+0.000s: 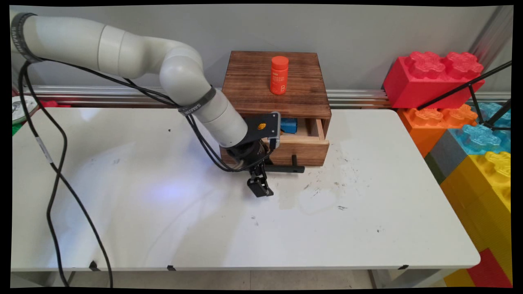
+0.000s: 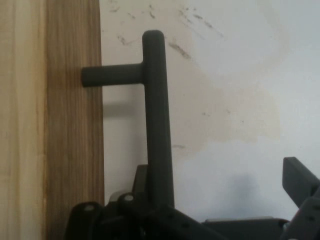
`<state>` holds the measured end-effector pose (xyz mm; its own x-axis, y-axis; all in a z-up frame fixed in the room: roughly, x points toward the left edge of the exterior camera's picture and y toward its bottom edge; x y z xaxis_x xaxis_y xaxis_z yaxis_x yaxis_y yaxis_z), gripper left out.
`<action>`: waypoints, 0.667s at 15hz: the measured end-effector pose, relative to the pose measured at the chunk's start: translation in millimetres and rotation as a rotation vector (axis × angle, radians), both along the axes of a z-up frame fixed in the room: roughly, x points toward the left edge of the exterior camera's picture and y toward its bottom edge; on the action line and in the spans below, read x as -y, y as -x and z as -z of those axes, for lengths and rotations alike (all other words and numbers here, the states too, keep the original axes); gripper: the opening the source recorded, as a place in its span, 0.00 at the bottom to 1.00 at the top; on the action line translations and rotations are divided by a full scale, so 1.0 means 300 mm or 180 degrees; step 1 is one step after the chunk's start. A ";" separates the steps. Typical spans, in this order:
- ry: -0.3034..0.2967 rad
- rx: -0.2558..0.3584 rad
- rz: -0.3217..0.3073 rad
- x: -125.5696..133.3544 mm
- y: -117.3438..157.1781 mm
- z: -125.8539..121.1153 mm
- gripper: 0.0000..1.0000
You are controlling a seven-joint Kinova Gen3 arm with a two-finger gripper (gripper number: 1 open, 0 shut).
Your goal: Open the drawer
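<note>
Gripper spread wide around drawer handle (image 2: 156, 120), orange bottle (image 1: 279, 75) only in main view

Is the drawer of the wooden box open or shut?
Open, partly. The drawer juts out from the wooden box, and a blue thing shows inside.

My arm (image 1: 122, 53) is white and tubular with dark joint bands, black cables (image 1: 53, 175), and a black gripper (image 1: 260, 185).

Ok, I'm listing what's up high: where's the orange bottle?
In the main view the orange bottle stands upright on top of the wooden drawer box, right of centre, above the open drawer.
</note>
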<state>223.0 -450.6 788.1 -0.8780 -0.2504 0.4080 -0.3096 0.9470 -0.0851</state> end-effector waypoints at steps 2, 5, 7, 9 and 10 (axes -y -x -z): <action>0.0019 0.0034 -0.0006 -0.018 -0.005 0.008 1.00; 0.0030 0.0032 -0.0015 -0.037 0.001 0.018 1.00; 0.0023 0.0006 -0.0009 -0.054 0.011 0.023 1.00; 0.0015 -0.0016 0.0003 -0.071 0.023 0.025 1.00; 0.0007 -0.0029 0.0010 -0.084 0.030 0.026 1.00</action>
<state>214.1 -425.5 780.3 -0.8751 -0.2467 0.4164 -0.3073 0.9479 -0.0842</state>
